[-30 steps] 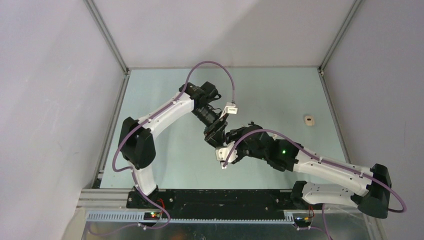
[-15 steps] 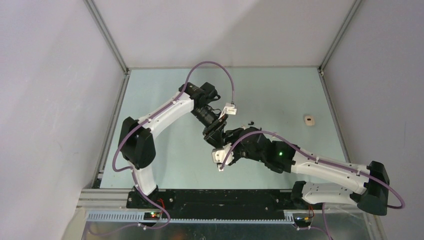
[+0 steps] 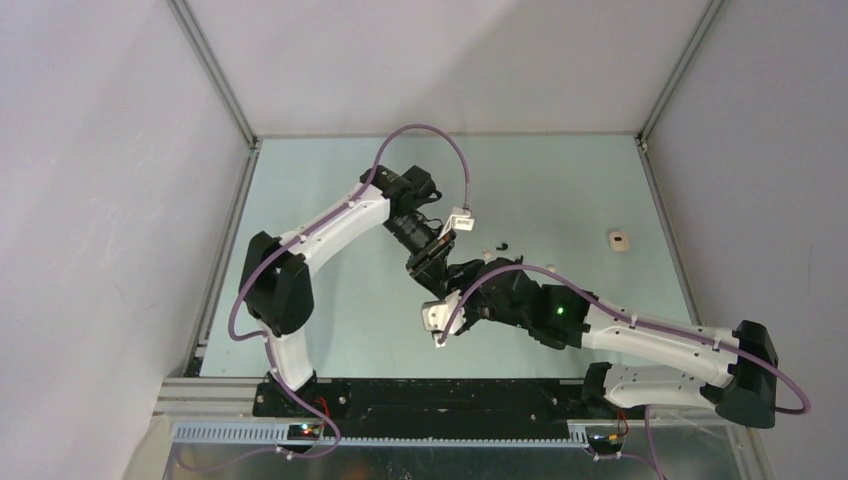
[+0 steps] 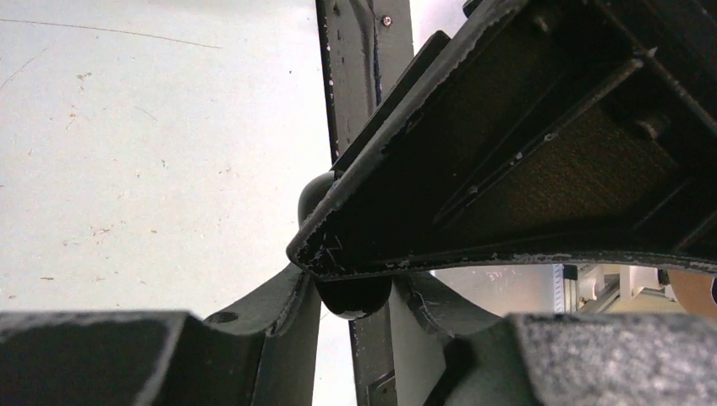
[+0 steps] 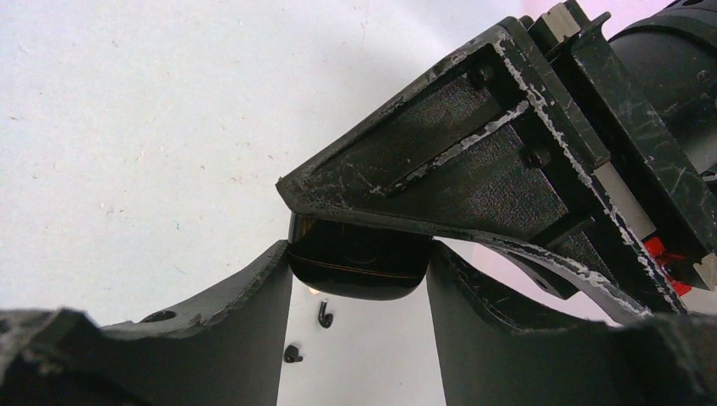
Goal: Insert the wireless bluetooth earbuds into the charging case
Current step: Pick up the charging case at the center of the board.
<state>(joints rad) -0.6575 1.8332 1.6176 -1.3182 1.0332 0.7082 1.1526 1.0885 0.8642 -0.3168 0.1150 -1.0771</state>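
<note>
Both arms meet over the middle of the table (image 3: pixel 320 190), sharing one black charging case (image 5: pixel 355 260).
Jaws of the right gripper (image 5: pixel 358 275) are clamped on the case, and those of the left gripper are closing on it from the opposing side. Two black earbuds (image 5: pixel 324 316) lie loose on the table just beside it, outside the case. A small off-white object (image 3: pixel 619 240) sits well apart, rightward.

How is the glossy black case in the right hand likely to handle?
The black case looks glossy and rounded, so probably slippery in the right hand. It seems rigid, holding shape under the pinch. Its seam hints a lid could pop.
</note>
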